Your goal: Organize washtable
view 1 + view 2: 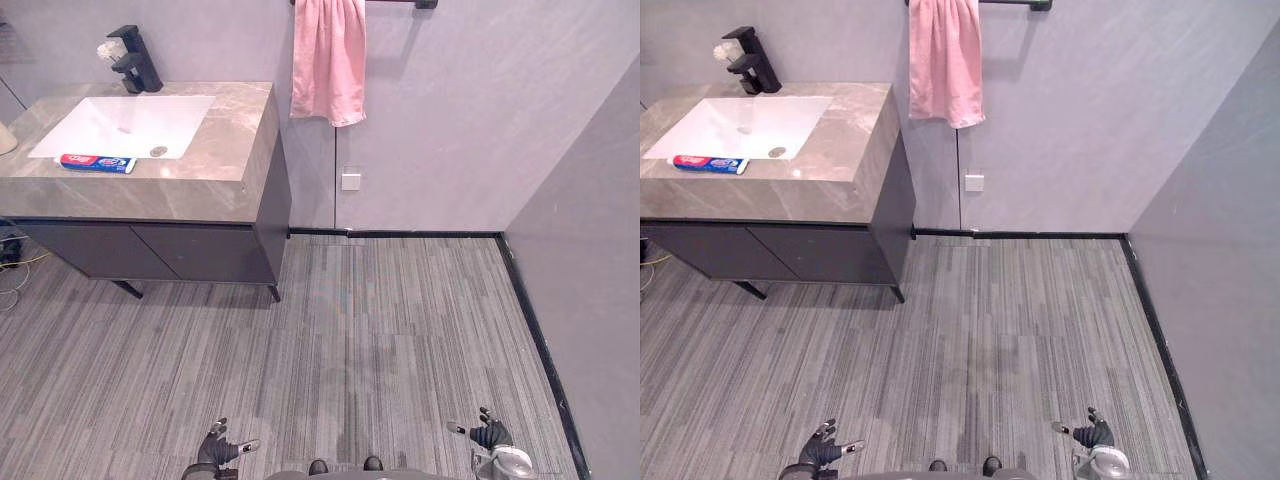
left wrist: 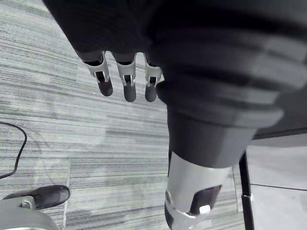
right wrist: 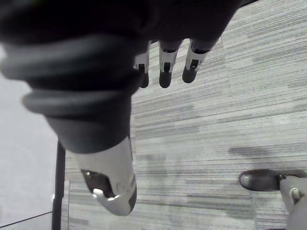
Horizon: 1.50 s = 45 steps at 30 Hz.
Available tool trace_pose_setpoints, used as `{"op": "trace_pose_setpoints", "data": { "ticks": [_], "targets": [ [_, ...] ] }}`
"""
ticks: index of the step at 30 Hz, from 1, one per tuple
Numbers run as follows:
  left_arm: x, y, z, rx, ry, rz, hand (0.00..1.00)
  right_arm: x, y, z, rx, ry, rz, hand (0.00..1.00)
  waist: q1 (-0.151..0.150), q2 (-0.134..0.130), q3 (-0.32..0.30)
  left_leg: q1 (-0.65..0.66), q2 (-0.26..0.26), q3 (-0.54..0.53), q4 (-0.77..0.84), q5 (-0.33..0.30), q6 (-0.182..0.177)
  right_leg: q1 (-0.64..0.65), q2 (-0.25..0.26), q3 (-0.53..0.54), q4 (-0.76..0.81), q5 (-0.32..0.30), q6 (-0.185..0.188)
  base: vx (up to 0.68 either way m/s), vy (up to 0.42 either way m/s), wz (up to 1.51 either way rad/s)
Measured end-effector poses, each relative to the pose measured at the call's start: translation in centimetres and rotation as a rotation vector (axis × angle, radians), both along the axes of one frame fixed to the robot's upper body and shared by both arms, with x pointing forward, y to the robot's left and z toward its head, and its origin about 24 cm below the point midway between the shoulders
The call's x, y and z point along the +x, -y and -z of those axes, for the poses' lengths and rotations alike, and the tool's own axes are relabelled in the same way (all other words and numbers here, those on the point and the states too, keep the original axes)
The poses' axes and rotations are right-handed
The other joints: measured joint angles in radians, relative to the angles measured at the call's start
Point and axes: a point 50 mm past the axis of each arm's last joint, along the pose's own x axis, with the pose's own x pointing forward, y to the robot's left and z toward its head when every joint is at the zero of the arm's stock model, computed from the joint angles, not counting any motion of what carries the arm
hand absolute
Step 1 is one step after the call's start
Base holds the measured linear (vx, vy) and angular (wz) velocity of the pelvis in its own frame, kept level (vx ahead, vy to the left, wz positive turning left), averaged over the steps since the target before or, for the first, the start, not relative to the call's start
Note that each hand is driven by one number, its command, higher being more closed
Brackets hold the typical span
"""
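The grey striped floor point(image 1: 400, 330) spreads out in front of me. Ahead on my left, well apart from both my hands, stands the washtable point(image 1: 215, 150), a marble top on a dark cabinet against the wall. A white sink point(image 1: 120, 125) is set into it. A pink towel point(image 1: 327, 60) hangs on the wall beside the washtable. A black tap point(image 1: 135, 60) stands behind the sink. A toothpaste tube point(image 1: 97, 162) lies flat along the sink's front edge. My left hand point(image 1: 222, 445) and right hand point(image 1: 490, 433) hang low over the floor, fingers straight and relaxed.
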Motion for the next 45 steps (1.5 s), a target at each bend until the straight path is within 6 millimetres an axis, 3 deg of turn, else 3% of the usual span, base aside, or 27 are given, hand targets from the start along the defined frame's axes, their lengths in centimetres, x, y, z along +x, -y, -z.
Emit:
{"op": "trace_pose_setpoints", "data": {
  "ticks": [20, 31, 34, 36, 38, 40, 42, 45],
  "targets": [
    [-0.2, -0.2, 0.0, 0.014, -0.001, -0.022, 0.0, -0.1, 0.3, -0.1, 0.003, 0.013, 0.063, 0.0, 0.0, 0.011, 0.006, -0.005, 0.021, 0.035, -0.005, -0.011, -0.006, -0.005, 0.025, 0.047, -0.05, 0.04, -0.015, -0.01, -0.013, -0.07],
    [0.3, -0.2, -0.1, 0.013, 0.012, -0.026, 0.0, 0.4, 0.3, -0.2, 0.004, 0.022, 0.062, 0.0, 0.024, 0.018, 0.007, -0.065, 0.043, 0.097, 0.109, -0.107, 0.005, -0.038, 0.041, 0.118, -0.046, 0.034, -0.008, 0.05, 0.005, -0.21],
    [0.4, -0.2, -0.2, 0.011, 0.021, -0.031, 0.0, 1.2, 0.3, -0.5, 0.011, 0.051, 0.072, 0.0, 0.026, 0.027, 0.012, -0.093, 0.058, 0.118, 0.191, -0.171, 0.014, -0.085, 0.056, 0.147, 0.054, -0.026, 0.004, 0.08, 0.041, -0.31],
    [0.9, -0.2, -0.4, 0.013, 0.042, -0.023, 0.0, 1.3, 0.3, -0.6, 0.013, 0.06, 0.078, 0.0, 0.026, 0.031, 0.019, -0.098, 0.059, 0.128, 0.246, -0.216, 0.023, -0.143, 0.058, 0.149, 0.216, -0.114, 0.033, 0.11, 0.069, -0.17],
    [1.9, 0.0, -0.8, 0.016, 0.072, -0.004, 0.0, 1.3, 0.1, -0.5, 0.023, 0.063, 0.082, 0.0, 0.024, 0.039, 0.045, -0.078, 0.057, 0.141, 0.298, -0.249, 0.038, -0.258, 0.055, 0.12, 0.537, -0.176, 0.094, 0.1, 0.064, -0.03],
    [2.5, -0.1, -1.0, 0.025, 0.084, 0.017, 0.0, 1.2, -0.4, -0.3, 0.035, 0.054, 0.077, 0.0, 0.024, 0.03, 0.069, -0.031, 0.04, 0.14, 0.295, -0.272, 0.048, -0.328, 0.013, 0.034, 0.721, -0.215, 0.085, 0.1, 0.075, 0.08],
    [2.8, -0.2, -1.1, 0.029, 0.089, 0.024, 0.0, 1.3, -0.5, -0.3, 0.037, 0.055, 0.072, 0.0, 0.025, 0.036, 0.077, 0.004, 0.037, 0.138, 0.287, -0.297, 0.044, -0.367, -0.018, -0.036, 0.748, -0.248, 0.081, 0.17, 0.064, 0.02],
    [3.4, -0.2, -1.3, 0.031, 0.108, 0.029, 0.0, 1.6, -0.5, -0.4, 0.029, 0.056, 0.04, 0.0, 0.011, 0.034, 0.081, 0.033, 0.06, 0.103, 0.26, -0.302, 0.035, -0.44, -0.009, -0.091, 0.609, -0.24, 0.067, 0.28, -0.004, 0.27]
  ]
}}
